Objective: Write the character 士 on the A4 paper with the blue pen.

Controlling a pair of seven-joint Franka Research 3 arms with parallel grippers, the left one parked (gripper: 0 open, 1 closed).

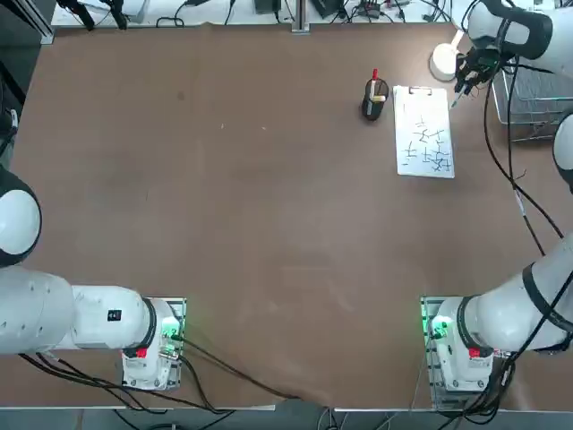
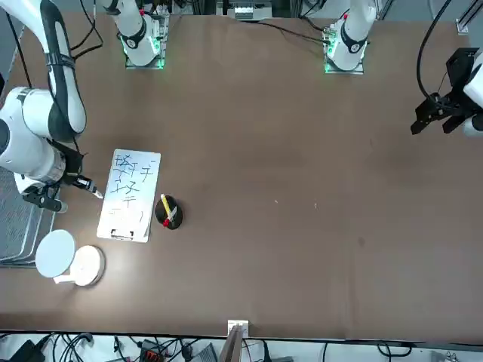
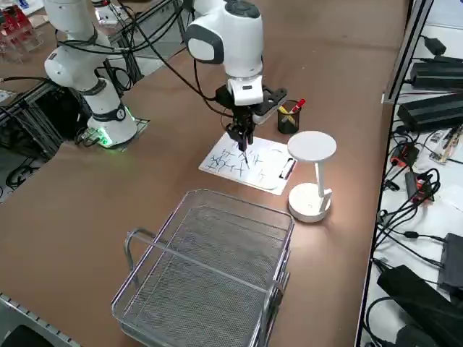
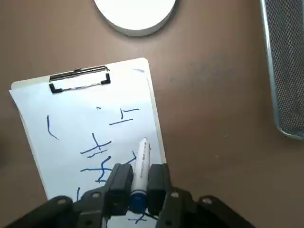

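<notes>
A: What is held by the right gripper (image 4: 138, 183)?

B: The blue pen (image 4: 140, 171) is held. It is squeezed tight between the two black fingers (image 4: 119, 183), which are closed on it. Its white tip is pointed away from the fingers, toward the A4 paper (image 4: 71, 128).

A: Where is the A4 paper found?

B: It is laid flat on the brown table (image 1: 224, 224), with a small clip (image 4: 80, 79) fixed on one short edge. Blue strokes are seen all over it. From above, the paper (image 1: 423, 132) is seen just beside a dark pen cup (image 1: 375, 99), and a red-topped pen (image 1: 374, 79) is stood in that cup.

A: And where is the gripper, next to the paper?

B: From above, the gripper (image 1: 463, 85) is seen at the long edge of the paper away from the cup, near the clip end. Whether the paper is touched by the pen tip cannot be told.

A: What else is set near the paper?

B: A white lamp with a round base (image 3: 309, 201) is stood just past the clip end. A wire basket (image 3: 210, 271) is placed on the table, on the side of the paper away from the cup.
</notes>
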